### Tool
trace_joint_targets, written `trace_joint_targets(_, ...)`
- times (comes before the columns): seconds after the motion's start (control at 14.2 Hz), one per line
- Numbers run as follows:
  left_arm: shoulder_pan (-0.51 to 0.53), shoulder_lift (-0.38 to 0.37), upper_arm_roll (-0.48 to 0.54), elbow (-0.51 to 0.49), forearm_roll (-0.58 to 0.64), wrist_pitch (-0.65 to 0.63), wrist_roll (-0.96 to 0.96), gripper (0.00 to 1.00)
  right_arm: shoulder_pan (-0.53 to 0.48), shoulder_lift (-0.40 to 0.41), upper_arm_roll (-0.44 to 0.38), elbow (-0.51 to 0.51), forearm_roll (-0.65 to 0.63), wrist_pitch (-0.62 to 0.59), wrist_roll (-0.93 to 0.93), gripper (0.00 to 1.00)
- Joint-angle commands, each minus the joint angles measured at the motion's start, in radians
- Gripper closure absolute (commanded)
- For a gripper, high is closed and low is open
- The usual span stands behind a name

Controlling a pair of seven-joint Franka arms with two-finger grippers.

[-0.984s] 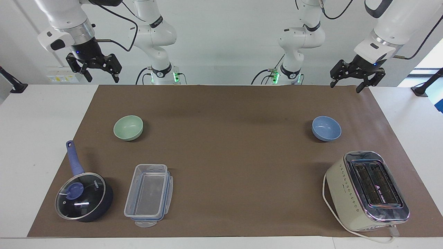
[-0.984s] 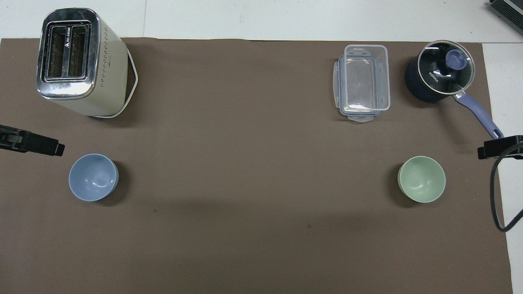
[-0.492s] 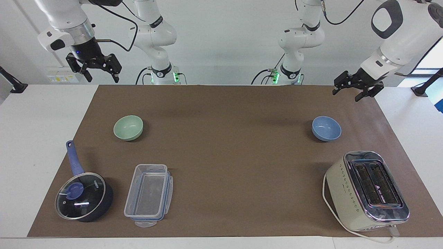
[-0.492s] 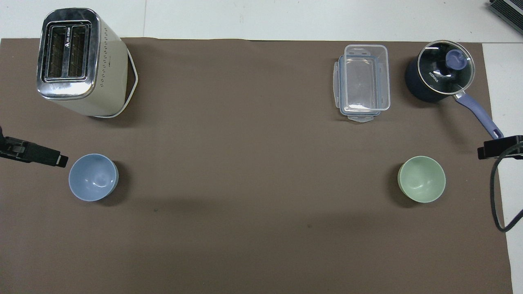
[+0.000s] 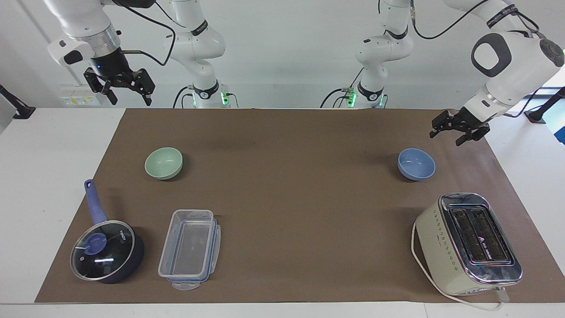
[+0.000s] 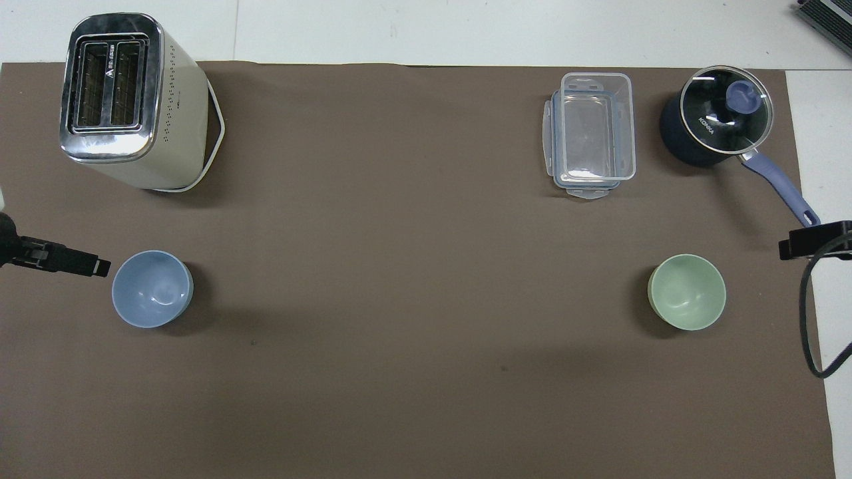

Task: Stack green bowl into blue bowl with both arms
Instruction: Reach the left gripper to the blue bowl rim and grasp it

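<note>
The left gripper [image 5: 457,131] has been lowered and carried out over the mat [image 5: 287,145] since the earlier frames; it now hangs in the air over the mat just beside the blue bowl [image 5: 416,164], toward the left arm's end, apart from it, with its fingers spread and nothing between them. The right gripper [image 5: 119,86] has stayed raised over the right arm's end of the table, waiting, fingers also spread and empty.

The green bowl [image 5: 163,163] and the blue bowl are seen upright and empty on the mat, well apart, each toward its own arm's end, at about the same nearness to the robots. Farther out, a clear box [image 5: 190,248] stands open and empty, with a lidded saucepan [image 5: 107,251] beside it toward the right arm's end. A toaster [image 5: 468,242] stands farther out than the blue bowl, its slots empty.

In the overhead view only a black tip of the left gripper [image 6: 73,263] is shown at the edge, pointing at the blue bowl [image 6: 152,288], and only a black corner of the right gripper [image 6: 815,240]; the gap between gripper and bowl is read from the facing view alone.
</note>
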Motion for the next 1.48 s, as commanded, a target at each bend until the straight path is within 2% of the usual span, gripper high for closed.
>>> trace_joint_targets(0.0, 0.028, -0.014, -0.008, -0.122, -0.04, 0.124, 0.072, 0.0, -0.011, -0.016, 0.003, -0.016, 0.002, -0.01, -0.01, 0.0)
trace_joint_targets(0.14, 0.071, 0.025, -0.009, -0.168, -0.129, 0.188, 0.121, 0.0, -0.011, -0.016, 0.003, -0.017, 0.002, -0.011, -0.01, 0.0)
trace_joint_targets(0.35, 0.077, 0.029, -0.008, -0.197, -0.134, 0.215, 0.156, 0.0, -0.011, -0.017, 0.003, -0.017, 0.002, -0.011, -0.009, 0.0)
trace_joint_targets(0.56, 0.077, 0.048, -0.008, -0.257, -0.141, 0.336, 0.183, 0.0, -0.011, -0.017, 0.003, -0.017, 0.002, -0.011, -0.01, 0.0)
trace_joint_targets(0.7, 0.076, 0.074, -0.009, -0.262, -0.147, 0.37, 0.184, 0.0, -0.011, -0.017, 0.003, -0.017, 0.002, -0.011, -0.009, 0.0)
trace_joint_targets(0.84, 0.07, 0.083, -0.008, -0.28, -0.167, 0.429, 0.179, 0.1, -0.011, -0.017, 0.003, -0.017, 0.002, -0.011, -0.009, 0.0)
trace_joint_targets(1.12, 0.062, 0.106, -0.009, -0.305, -0.18, 0.48, 0.176, 0.19, -0.011, -0.019, 0.002, -0.019, 0.002, -0.011, -0.01, 0.0)
trace_joint_targets(1.34, 0.064, 0.109, -0.009, -0.314, -0.2, 0.483, 0.176, 0.39, -0.011, -0.024, 0.002, -0.025, 0.002, -0.011, -0.009, 0.0)
trace_joint_targets(1.41, 0.067, 0.109, -0.009, -0.314, -0.201, 0.482, 0.178, 0.52, -0.011, -0.024, 0.002, -0.025, 0.002, -0.011, -0.009, 0.0)
